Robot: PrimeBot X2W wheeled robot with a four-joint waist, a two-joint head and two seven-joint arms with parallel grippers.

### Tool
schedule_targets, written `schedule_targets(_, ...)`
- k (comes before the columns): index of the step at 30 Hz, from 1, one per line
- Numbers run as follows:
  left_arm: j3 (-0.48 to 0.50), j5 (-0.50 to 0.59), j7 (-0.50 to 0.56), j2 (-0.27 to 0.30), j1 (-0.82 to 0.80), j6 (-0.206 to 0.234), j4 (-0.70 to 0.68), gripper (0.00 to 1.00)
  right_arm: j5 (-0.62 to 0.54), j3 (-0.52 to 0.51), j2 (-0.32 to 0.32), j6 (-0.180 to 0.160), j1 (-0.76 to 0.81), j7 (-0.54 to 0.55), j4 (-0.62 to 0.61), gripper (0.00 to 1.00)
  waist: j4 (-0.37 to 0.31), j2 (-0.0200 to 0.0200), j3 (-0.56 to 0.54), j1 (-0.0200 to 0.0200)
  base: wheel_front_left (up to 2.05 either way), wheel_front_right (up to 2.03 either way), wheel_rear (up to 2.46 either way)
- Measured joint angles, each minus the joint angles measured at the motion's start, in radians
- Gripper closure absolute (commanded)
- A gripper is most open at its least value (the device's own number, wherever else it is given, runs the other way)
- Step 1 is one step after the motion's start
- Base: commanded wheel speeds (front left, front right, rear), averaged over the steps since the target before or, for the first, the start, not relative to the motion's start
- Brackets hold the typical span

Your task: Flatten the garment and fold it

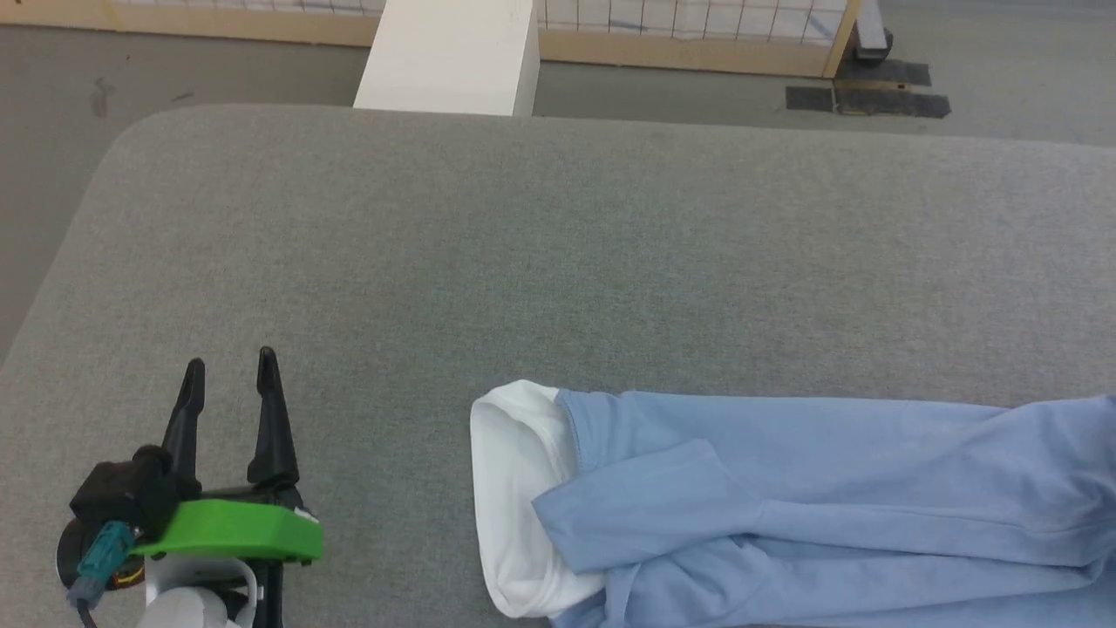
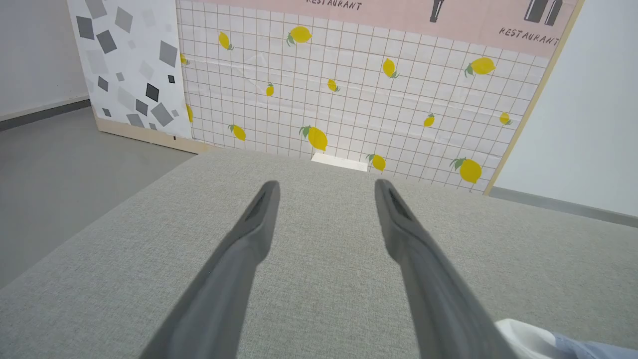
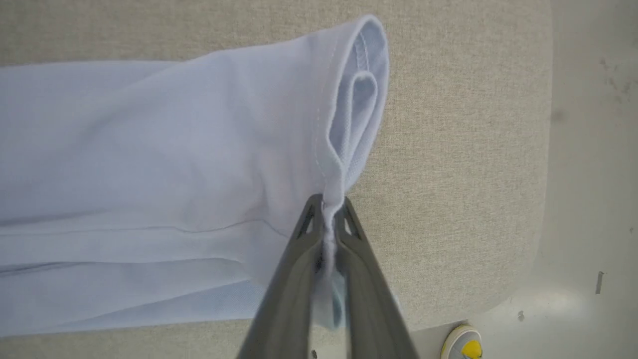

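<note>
Currently the garment (image 1: 828, 488) is lying on the grey padded table (image 1: 523, 262). It's bunched into a long narrow strip along the near edge in the head view and running off that view's right side. Its white collar (image 1: 514, 488) is pointing toward the left gripper (image 1: 230, 359), with bare table between them. A blue fold is lying across the collar's lower part. Wrinkles are showing along the whole strip, so it isn't lying flat.

At the head view's lower left, the left gripper is sitting with fingers spread apart, holding nothing. Left wrist view is agreeing: both dark fingers (image 2: 249, 249) are standing wide with only table fabric between them. A bit of collar is peeking in at the bottom right corner. The tips aren't touching the table.

On the other side, right gripper (image 3: 329, 202) is clamping the garment. Right wrist view is showing its fingers squeezed together on a pinch of blue fabric at a stitched hem (image 3: 319, 124), just below an open loop of that hem. The fabric is running down between the fingers toward the camera. The pinched end is sitting near the table's rounded corner, with grey floor (image 3: 588, 149) beyond.

Behind the table, a white post (image 1: 449, 52) and a lemon-print grid panel (image 2: 349, 99) are standing.
</note>
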Motion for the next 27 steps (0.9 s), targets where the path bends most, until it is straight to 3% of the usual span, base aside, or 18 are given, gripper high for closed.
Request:
schedule_targets(5,0.005,0.002,0.000,-0.006,0.019,-0.001,0.000,0.00,0.075,0.094,-0.005,0.000,0.081,0.116,-0.229,1.00,-0.010,0.0000,-0.027,0.0000,0.00,0.00,0.00)
schedule_targets(11,0.001,0.004,0.000,-0.017,0.022,-0.008,0.001,0.00,0.163,0.239,0.019,0.000,0.091,0.148,-0.345,1.00,-0.015,0.0000,-0.043,0.0000,0.00,0.00,0.00)
schedule_targets(18,-0.010,0.004,0.000,-0.021,0.030,-0.018,0.005,0.00,0.202,0.460,0.051,0.000,0.020,0.074,-0.339,1.00,0.005,0.0000,-0.050,0.0000,0.00,0.00,0.00)
schedule_targets(27,-0.014,0.004,0.000,-0.026,0.035,-0.019,0.018,0.00,0.243,0.699,0.139,0.000,-0.108,-0.031,-0.202,1.00,0.056,0.0000,-0.048,0.0000,0.00,0.00,0.00)
